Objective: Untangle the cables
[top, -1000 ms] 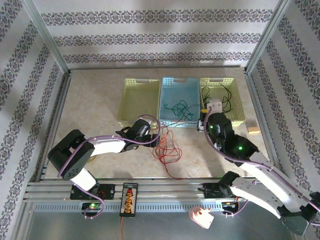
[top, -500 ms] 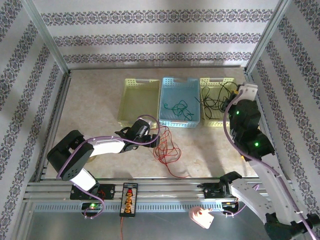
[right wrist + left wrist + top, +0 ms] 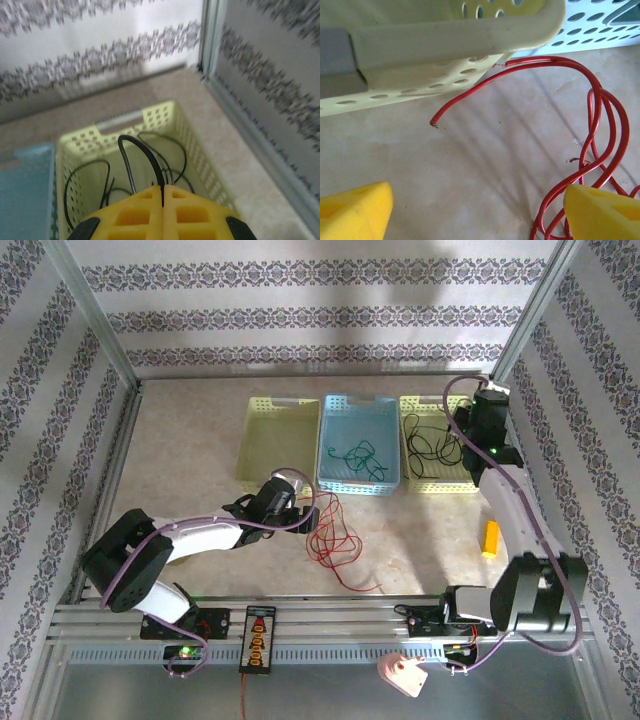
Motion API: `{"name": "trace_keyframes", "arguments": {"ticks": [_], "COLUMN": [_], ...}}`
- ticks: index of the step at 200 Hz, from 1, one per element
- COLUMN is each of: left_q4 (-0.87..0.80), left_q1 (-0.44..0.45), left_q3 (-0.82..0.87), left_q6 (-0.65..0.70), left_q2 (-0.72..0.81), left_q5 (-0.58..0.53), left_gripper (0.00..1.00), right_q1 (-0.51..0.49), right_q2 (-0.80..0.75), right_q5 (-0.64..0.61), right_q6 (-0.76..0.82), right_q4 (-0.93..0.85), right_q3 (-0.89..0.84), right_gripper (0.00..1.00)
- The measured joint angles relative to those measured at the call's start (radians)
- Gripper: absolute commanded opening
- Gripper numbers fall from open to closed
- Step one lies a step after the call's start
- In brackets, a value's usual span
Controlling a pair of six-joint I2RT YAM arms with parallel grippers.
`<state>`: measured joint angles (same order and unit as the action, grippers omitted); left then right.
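The right gripper point(image 3: 162, 199), its yellow jaws pressed together on a strand of the black cable point(image 3: 430, 445), now stands high over the far right side of the right-hand yellow basket point(image 3: 440, 400). A second ago it hung about as high by that basket's near edge, and the arm has since swung toward the wall. The black cable lies coiled inside that basket, with one loop rising from between the pinching jaws.

The green cable point(image 3: 352, 455) rests in the blue basket point(image 3: 358, 400), as before.

The left gripper point(image 3: 308, 517) has hardly shifted and hangs by the near right corner of the left yellow basket point(image 3: 262, 405). Its jaws are spread wide and hold nothing. The red cable point(image 3: 335, 535) sprawls in loops on the table point(image 3: 190, 460) just beside it. One free end lies on the table beside the yellow basket's wall, and the cable's tail trails toward the near edge, a little further right than earlier.
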<state>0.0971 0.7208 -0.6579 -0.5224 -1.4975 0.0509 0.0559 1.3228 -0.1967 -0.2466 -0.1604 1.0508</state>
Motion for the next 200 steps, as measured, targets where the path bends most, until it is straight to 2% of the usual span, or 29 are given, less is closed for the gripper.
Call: {"name": "trace_keyframes", "arguments": {"ticks": [9,15,24,39,101,131,177,200], "left_q4": [0.000,-0.001,-0.002,-0.003,-0.004,-0.003,-0.003,-0.003], "left_q1": [0.000,0.000,0.000,0.000,0.000,0.000,0.000,0.000], "left_q3": [0.000,0.000,0.002,0.003,0.011,0.013,0.013,0.013], "left_q6": [0.003,0.006,0.011,0.022,0.045,0.048,0.048,0.050], "left_q2": [0.005,0.009,0.019,0.042,0.070,0.070,0.042,0.025], "left_q5": [0.001,0.001,0.001,0.001,0.024,0.047,0.086,0.112], "left_gripper": [0.89,0.89,0.89,0.89,0.89,0.89,0.88,0.85], "right_q1": [0.006,0.008,0.008,0.008,-0.022,-0.167,-0.338,-0.437], "right_q2": [0.042,0.065,0.087,0.090,-0.164,-0.247,-0.282,-0.282], "right_q5": [0.028,0.043,0.056,0.064,0.095,0.170,0.252,0.279], "right_q6": [-0.020,-0.029,-0.046,-0.077,-0.160,-0.164,-0.180,-0.183], "right_q4": [-0.006,-0.015,-0.034,-0.058,-0.094,-0.137,-0.206,-0.211], "right_q3": [0.001,0.001,0.001,-0.006,-0.142,-0.204,-0.288,-0.323], "right_gripper": [0.32,0.41,0.50,0.55,0.59,0.59,0.59,0.59]}}
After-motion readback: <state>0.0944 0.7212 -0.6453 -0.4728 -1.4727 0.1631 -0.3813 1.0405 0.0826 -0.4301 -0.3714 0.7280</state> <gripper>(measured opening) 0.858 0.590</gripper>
